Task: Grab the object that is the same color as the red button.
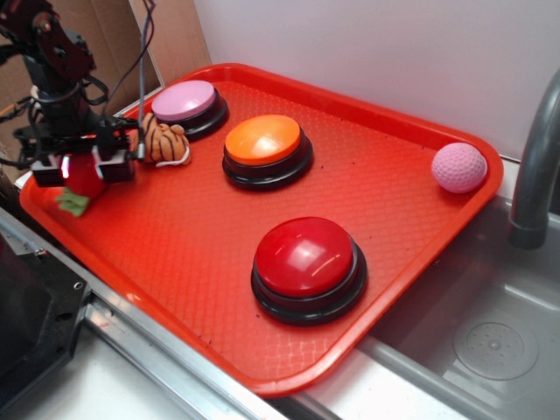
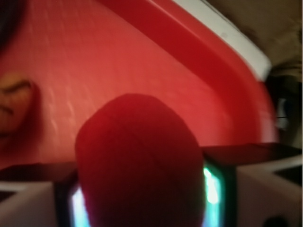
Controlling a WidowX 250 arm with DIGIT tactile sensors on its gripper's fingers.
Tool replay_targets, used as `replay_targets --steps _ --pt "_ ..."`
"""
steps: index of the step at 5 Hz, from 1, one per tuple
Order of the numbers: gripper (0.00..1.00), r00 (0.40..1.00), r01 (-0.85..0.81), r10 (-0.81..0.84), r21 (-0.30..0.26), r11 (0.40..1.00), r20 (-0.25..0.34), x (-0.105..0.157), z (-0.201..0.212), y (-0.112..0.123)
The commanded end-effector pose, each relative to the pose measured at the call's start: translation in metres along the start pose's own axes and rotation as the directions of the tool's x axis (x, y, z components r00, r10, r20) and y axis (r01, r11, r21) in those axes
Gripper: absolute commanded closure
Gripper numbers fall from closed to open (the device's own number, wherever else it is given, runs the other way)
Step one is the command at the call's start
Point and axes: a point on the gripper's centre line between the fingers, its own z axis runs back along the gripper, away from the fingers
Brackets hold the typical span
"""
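Note:
The small red plush strawberry (image 1: 83, 179) with a green leafy top sits at the far left corner of the red tray (image 1: 411, 131). My gripper (image 1: 84, 168) is shut on it, one finger on each side. In the wrist view the strawberry (image 2: 137, 165) fills the gap between my two fingers, close to the lens and blurred. The large glossy red button (image 1: 306, 258) on its black base stands at the tray's front middle, well to the right of my gripper.
An orange-and-black striped plush toy (image 1: 164, 140) lies just right of my gripper and shows in the wrist view (image 2: 14, 106). A pink button (image 1: 185, 103), an orange button (image 1: 265, 144) and a pink dimpled ball (image 1: 458, 167) also sit on the tray. A steel sink and grey faucet (image 1: 534, 175) are at right.

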Motion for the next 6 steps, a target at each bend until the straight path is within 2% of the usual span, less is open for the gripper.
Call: replay_targets --steps 1,2,3,4,5,6 --pt "1.0 0.928 0.362 -0.368 -0.089 0.928 -0.058 0.001 0.076 -0.031" --pt "1.0 0.84 0.529 -0.541 -0.155 0.834 -0.044 -0.012 0.11 -0.051" --pt "1.0 0.782 0.614 -0.623 -0.196 0.764 0.023 -0.035 0.139 -0.065" --pt "1.0 0.739 0.667 -0.669 -0.213 0.714 0.072 -0.056 0.151 -0.075" --pt "1.0 0.734 0.674 -0.672 -0.214 0.707 0.097 -0.063 0.148 -0.078" --pt "1.0 0.745 0.659 -0.664 -0.228 0.717 0.065 -0.054 0.138 -0.075"
